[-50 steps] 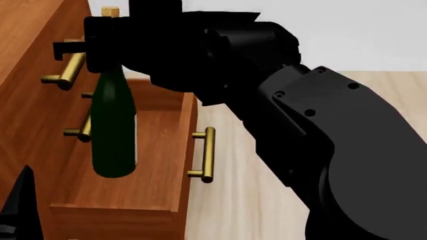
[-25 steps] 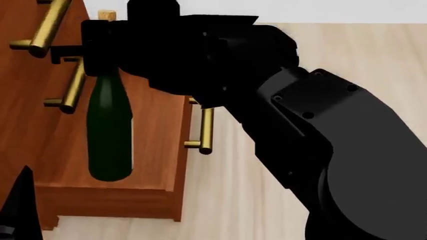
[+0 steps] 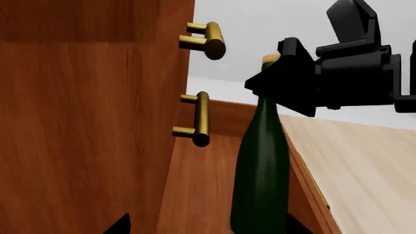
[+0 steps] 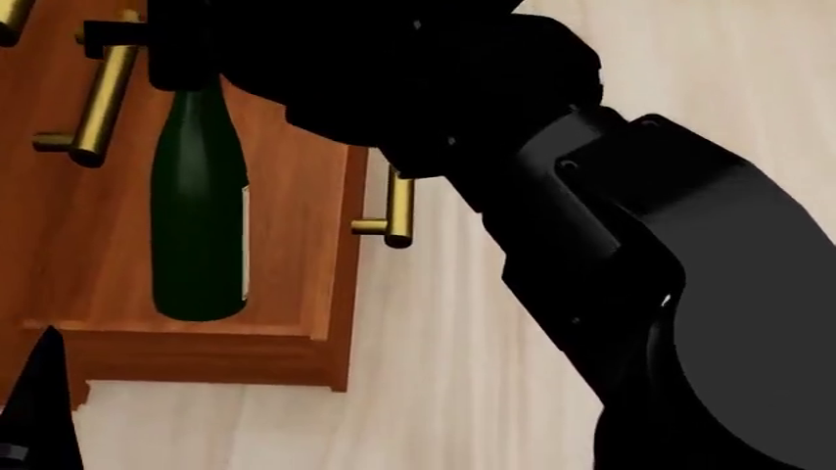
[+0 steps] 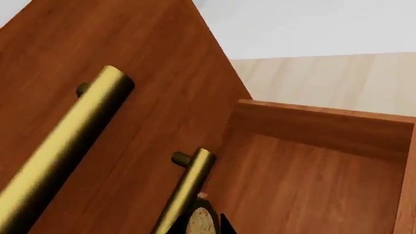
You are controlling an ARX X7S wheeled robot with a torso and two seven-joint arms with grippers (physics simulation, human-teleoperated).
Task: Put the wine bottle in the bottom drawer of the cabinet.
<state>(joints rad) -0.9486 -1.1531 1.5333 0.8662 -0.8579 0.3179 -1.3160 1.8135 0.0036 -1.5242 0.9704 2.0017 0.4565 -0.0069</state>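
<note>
The dark green wine bottle [image 4: 196, 215] hangs upright over the open bottom drawer [image 4: 307, 196] of the reddish-brown cabinet [image 3: 85, 122]. My right gripper [image 4: 176, 54] is shut on the bottle's neck, just under the cork [image 5: 198, 222]. The left wrist view shows the bottle [image 3: 260, 165] and the right gripper [image 3: 305, 83] from the side. The bottle's base is low, by the drawer's near wall. My left gripper [image 3: 206, 230] is open and holds nothing. One of its fingertips [image 4: 39, 411] shows at the head view's lower left.
Brass bar handles [image 4: 98, 98] stick out from the upper drawer fronts close to the bottle. The bottom drawer's own handle [image 4: 392, 211] points towards the pale wooden floor [image 4: 432, 372]. My right arm [image 4: 653, 274] fills the right of the head view.
The cabinet and drawer have slid upward in the head view. The bottle, still in my right gripper, now hangs lower and nearer the drawer's near wall; its cork has left the frame.
</note>
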